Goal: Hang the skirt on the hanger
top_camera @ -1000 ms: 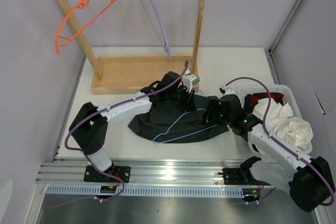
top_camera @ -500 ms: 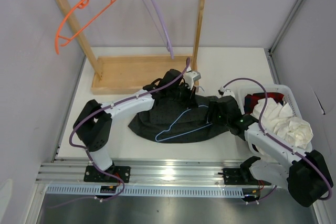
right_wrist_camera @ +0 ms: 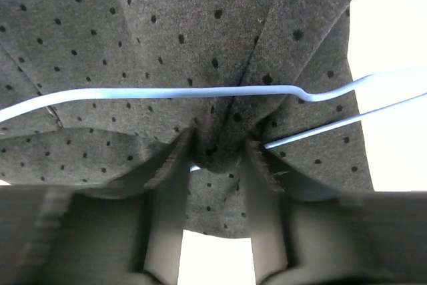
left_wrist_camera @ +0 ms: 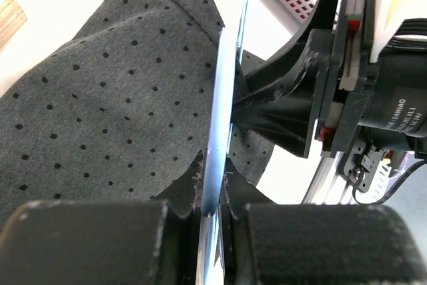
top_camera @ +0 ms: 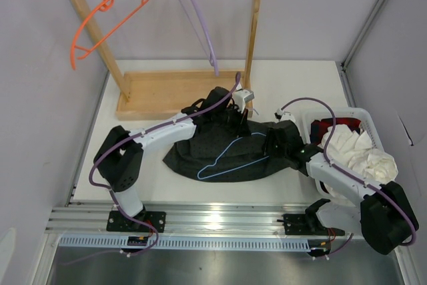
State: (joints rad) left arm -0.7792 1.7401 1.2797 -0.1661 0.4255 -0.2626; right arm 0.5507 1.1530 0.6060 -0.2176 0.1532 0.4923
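Observation:
The dark grey dotted skirt (top_camera: 220, 151) lies spread on the white table in the top view. The light-blue wire hanger (top_camera: 230, 160) lies on top of it, hook toward the back. My left gripper (top_camera: 239, 119) is at the skirt's far edge, shut on the hanger's wire (left_wrist_camera: 220, 118). My right gripper (top_camera: 273, 145) is at the skirt's right edge, shut on a bunched fold of the skirt (right_wrist_camera: 220, 141), with hanger wire (right_wrist_camera: 167, 91) running across just beyond the fingertips.
A wooden rack (top_camera: 180, 91) stands at the back with an orange hanger (top_camera: 107, 18) and a purple hanger (top_camera: 200, 25). A white basket (top_camera: 368, 119) at the right holds white cloth (top_camera: 360, 155) and dark red cloth (top_camera: 330, 128).
Both grippers and the hanger's right end have shifted slightly toward the back. The purple hanger on the rack has swung a little.

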